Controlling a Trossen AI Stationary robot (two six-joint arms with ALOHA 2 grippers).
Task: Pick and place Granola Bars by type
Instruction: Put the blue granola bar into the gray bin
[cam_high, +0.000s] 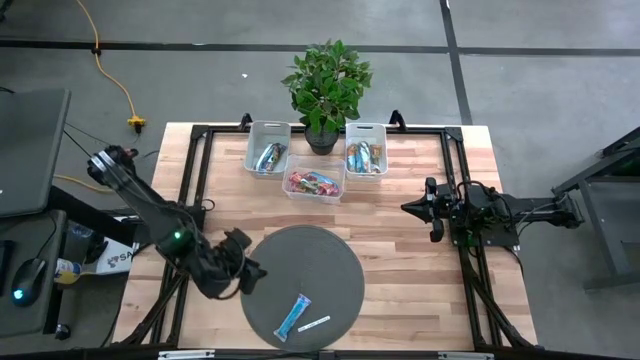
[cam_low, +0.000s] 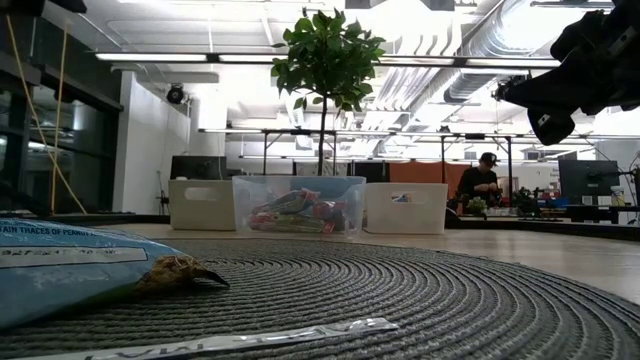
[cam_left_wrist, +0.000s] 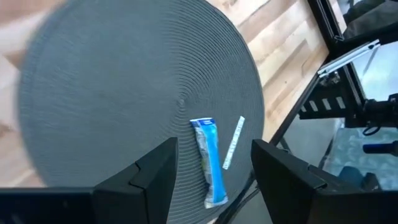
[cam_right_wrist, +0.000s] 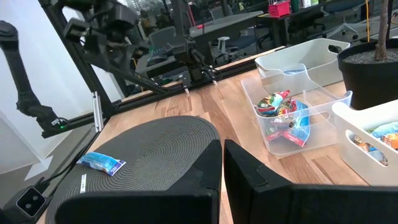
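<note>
I am holding my left end effector (cam_left_wrist: 211, 168), fingers apart, facing the light blue granola bar (cam_high: 293, 315) on the round mat (cam_high: 330, 255), while my right end effector (cam_right_wrist: 222, 165), fingers together, is waiting at the desk's right side.

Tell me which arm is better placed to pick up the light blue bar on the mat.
Probably the left. Its hand hangs open at the round mat, facing the light blue bar; the right hand waits off the mat.
</note>
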